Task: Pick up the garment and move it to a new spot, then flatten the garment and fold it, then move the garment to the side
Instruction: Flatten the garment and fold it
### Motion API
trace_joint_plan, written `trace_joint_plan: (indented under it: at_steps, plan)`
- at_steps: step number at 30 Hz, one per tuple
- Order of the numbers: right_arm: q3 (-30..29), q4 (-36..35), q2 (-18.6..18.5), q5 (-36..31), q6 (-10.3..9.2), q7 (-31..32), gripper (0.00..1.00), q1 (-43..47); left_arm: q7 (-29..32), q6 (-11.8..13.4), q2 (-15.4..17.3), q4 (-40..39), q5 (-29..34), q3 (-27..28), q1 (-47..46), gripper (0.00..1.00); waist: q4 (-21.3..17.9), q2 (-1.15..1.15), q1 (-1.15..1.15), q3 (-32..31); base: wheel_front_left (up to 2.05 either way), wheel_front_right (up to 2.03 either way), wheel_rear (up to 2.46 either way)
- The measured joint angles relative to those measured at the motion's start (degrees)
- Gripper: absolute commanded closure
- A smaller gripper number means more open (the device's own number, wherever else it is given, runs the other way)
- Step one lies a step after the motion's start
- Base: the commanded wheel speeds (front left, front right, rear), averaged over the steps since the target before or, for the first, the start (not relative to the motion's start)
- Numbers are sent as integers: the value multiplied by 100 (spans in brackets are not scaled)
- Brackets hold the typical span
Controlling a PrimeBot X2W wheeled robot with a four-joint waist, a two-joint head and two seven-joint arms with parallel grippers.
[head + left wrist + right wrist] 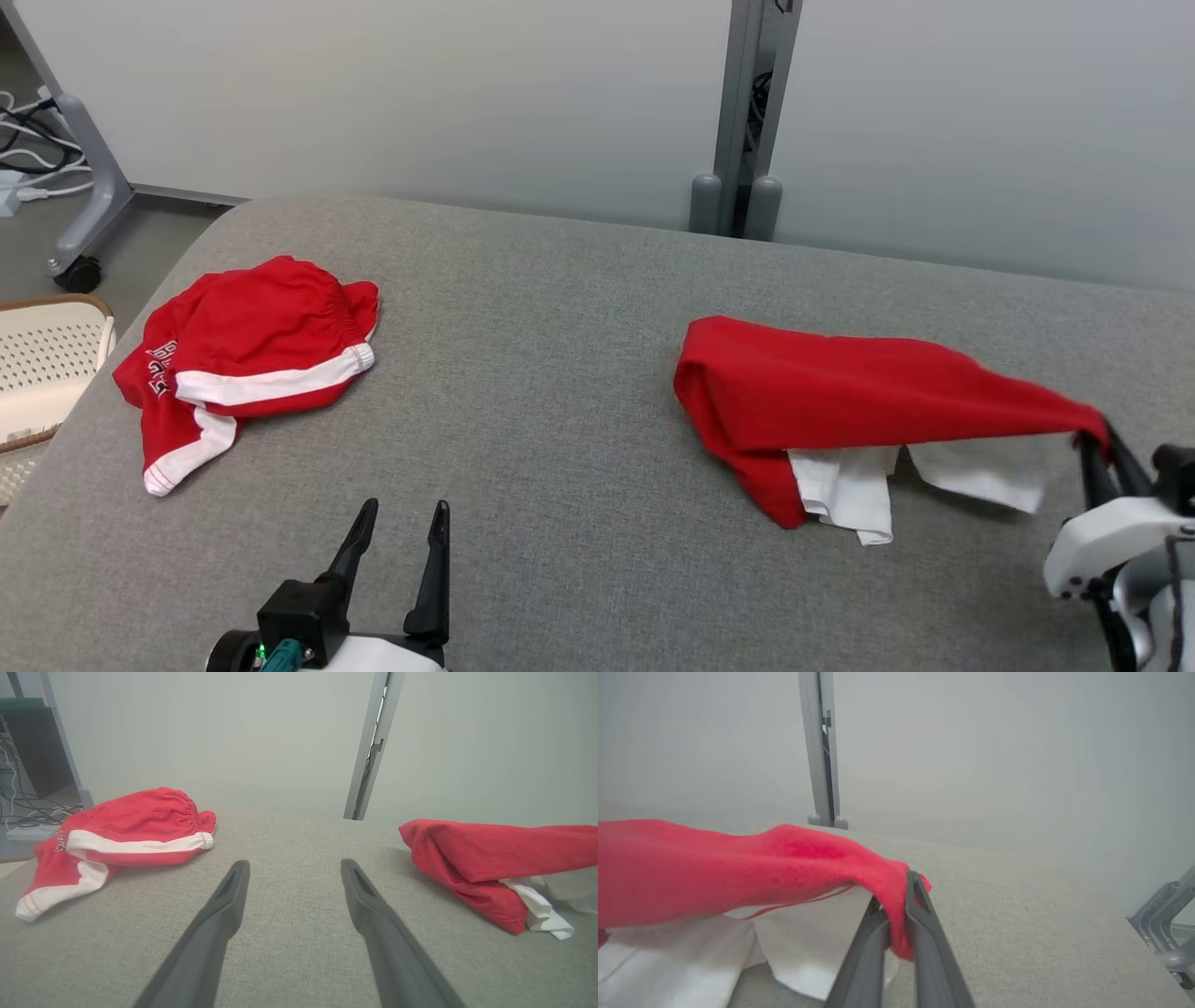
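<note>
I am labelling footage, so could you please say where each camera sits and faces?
Head view: from the head, down at the grey table; left gripper open, right gripper shut on the red garment.
Left wrist view: on that wrist, along its spread fingers over the table.
Right wrist view: on that wrist, along its fingers pinching the garment.
Shared: head and left wrist show red shorts.
</note>
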Motion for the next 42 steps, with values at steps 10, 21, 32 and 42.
trace_joint_plan:
  at_steps: [10,21,32,42]
  plan:
    - [-1369,-935,-381,-614,0,0,100,-1059,0,37,0,26,-47,-122,25,0,-7,0,0,-209,0,0,0]
    - [12,-2006,-268,-556,-1,0,100,-1852,0,27,1,33,-85,-189,55,0,179,0,0,-290,0,0,0]
    - [2916,-271,-249,673,0,0,100,-1729,0,23,-2,54,-166,-378,26,0,571,0,0,-159,0,0,0]
    - [5550,1000,119,1981,1,1,0,-1842,0,7,-2,96,-270,-463,14,0,844,0,0,-40,0,0,0]
